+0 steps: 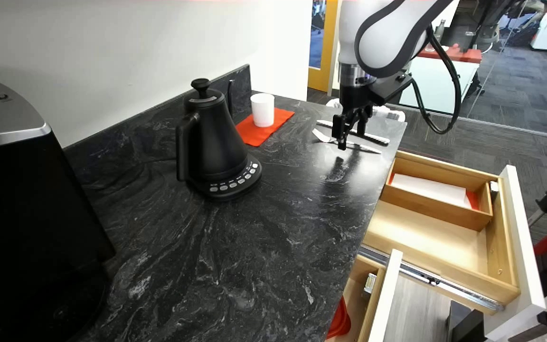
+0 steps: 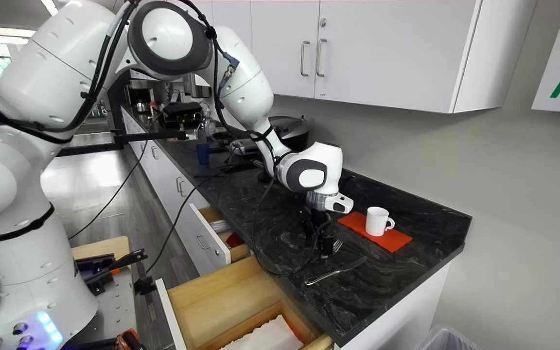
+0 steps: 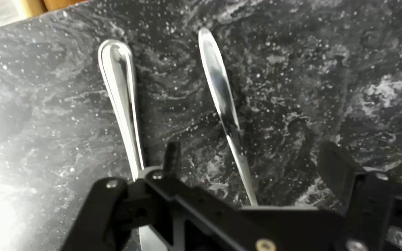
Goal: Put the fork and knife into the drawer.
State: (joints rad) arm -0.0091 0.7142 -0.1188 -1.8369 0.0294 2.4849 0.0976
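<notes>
The fork [image 1: 322, 136] and the knife [image 1: 375, 138] lie side by side on the dark countertop, also in an exterior view as fork [image 2: 338, 245] and knife [image 2: 337, 272]. In the wrist view the fork handle [image 3: 218, 83] runs between the spread fingers, and the knife handle [image 3: 122, 97] lies left of it, partly hidden under the left finger. My gripper [image 3: 255, 165] is open and empty, pointing down over the fork; it also shows in both exterior views [image 1: 351, 135] [image 2: 326, 248]. The light-wood drawer [image 1: 425, 232] [image 2: 221, 301] stands open below the counter edge.
A wooden box [image 1: 435, 206] with white and red napkins sits inside the drawer. A second drawer [image 1: 387, 294] is open beside it. A black kettle [image 1: 219, 133] stands near the wall. A white mug [image 1: 262, 109] [image 2: 376, 221] stands on a red napkin [image 1: 254, 137].
</notes>
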